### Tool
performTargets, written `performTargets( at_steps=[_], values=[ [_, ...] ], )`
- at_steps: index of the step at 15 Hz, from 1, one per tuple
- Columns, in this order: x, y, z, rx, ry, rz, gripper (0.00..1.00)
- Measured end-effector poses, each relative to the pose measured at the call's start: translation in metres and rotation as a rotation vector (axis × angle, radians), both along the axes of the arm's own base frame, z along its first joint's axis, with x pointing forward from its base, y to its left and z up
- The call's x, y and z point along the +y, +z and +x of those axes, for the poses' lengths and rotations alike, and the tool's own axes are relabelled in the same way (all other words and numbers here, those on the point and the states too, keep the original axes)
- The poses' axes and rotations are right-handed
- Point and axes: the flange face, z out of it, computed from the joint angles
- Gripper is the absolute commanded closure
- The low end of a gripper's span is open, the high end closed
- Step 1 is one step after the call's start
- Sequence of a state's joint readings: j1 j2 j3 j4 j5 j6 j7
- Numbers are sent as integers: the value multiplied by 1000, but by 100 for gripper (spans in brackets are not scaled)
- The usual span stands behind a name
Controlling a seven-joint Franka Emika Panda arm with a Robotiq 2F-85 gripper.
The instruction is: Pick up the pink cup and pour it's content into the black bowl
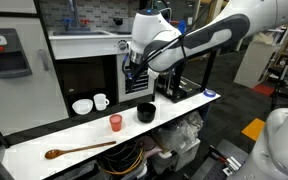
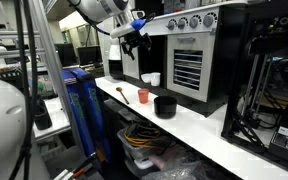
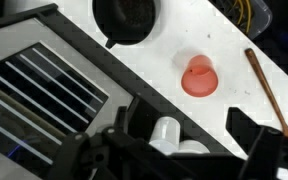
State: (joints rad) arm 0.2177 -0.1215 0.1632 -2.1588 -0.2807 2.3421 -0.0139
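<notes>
The pink cup (image 1: 115,122) stands upright on the white counter, next to the black bowl (image 1: 146,112). Both show in the other exterior view, the cup (image 2: 143,96) and the bowl (image 2: 165,106). In the wrist view the cup (image 3: 199,76) is seen from above, with the bowl (image 3: 124,18) at the top edge. My gripper (image 1: 136,78) hangs high above the counter, well above and behind both objects. It also shows in an exterior view (image 2: 134,40). Its fingers (image 3: 189,128) are spread wide and hold nothing. What the cup holds cannot be made out.
A white mug (image 1: 101,101) and a white bowl (image 1: 82,106) stand just behind the counter. A wooden spoon (image 1: 79,150) lies near the front edge. A light grey vented appliance (image 3: 44,90) stands behind the bowl. Cables and bags lie under the counter.
</notes>
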Motion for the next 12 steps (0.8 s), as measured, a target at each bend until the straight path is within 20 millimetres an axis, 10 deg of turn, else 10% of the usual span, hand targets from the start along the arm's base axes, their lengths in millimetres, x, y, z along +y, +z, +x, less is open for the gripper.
performTargets(
  at_steps=[12],
  values=[
    [-41,37,-27,86,13,175,0]
  ],
)
